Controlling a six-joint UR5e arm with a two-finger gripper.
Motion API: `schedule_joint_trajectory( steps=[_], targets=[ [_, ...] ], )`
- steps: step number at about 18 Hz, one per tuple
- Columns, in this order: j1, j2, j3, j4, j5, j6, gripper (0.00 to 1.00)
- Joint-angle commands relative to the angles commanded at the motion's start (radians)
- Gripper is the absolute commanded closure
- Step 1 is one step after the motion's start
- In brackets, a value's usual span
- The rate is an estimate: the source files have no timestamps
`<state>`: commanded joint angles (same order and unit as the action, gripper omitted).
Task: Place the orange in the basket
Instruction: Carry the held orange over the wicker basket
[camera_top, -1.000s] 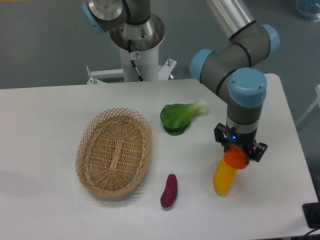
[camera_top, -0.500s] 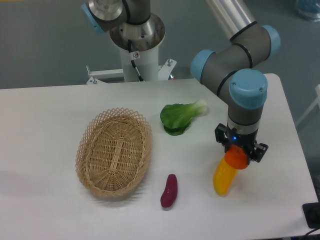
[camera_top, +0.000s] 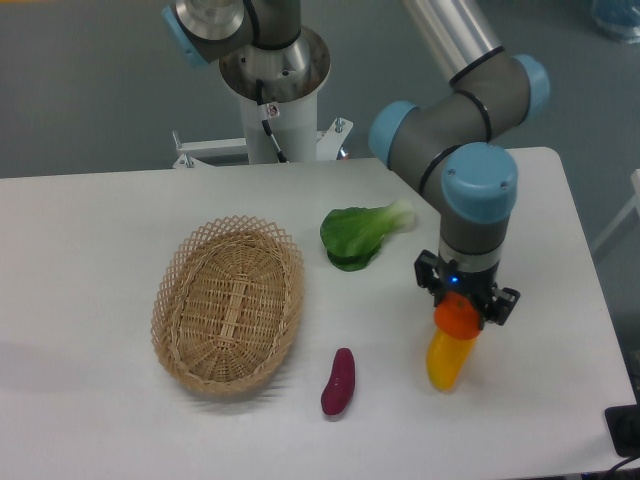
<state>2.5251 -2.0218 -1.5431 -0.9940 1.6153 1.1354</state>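
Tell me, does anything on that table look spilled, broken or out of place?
Nothing stands out. The gripper holds the orange above the yellow fruit; the basket sits upright and empty.

At right of centre, the black two-finger gripper grips the small round bright-orange fruit above an elongated yellow fruit. The oval tan wicker basket sits left on the white worktop, well apart.

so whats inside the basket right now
Nothing shows inside the basket: its woven floor is bare. The near wall hides a thin strip of the floor. The orange is off to the right, in the tool, in front of the yellow fruit.
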Motion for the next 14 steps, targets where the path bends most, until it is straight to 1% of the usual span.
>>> schedule_joint_trajectory(
  steps=[3,7,10,14],
  targets=[
    [-0.044,-0.002,-0.012,0.002,0.012,-0.048,0.42],
    [-0.094,0.003,-0.02,0.0,0.012,-0.062,0.42],
    [-0.14,0.015,-0.026,0.002,0.002,-0.13,0.42],
    [-0.204,0.029,-0.029,0.002,-0.005,-0.186,0.42]
  ],
)
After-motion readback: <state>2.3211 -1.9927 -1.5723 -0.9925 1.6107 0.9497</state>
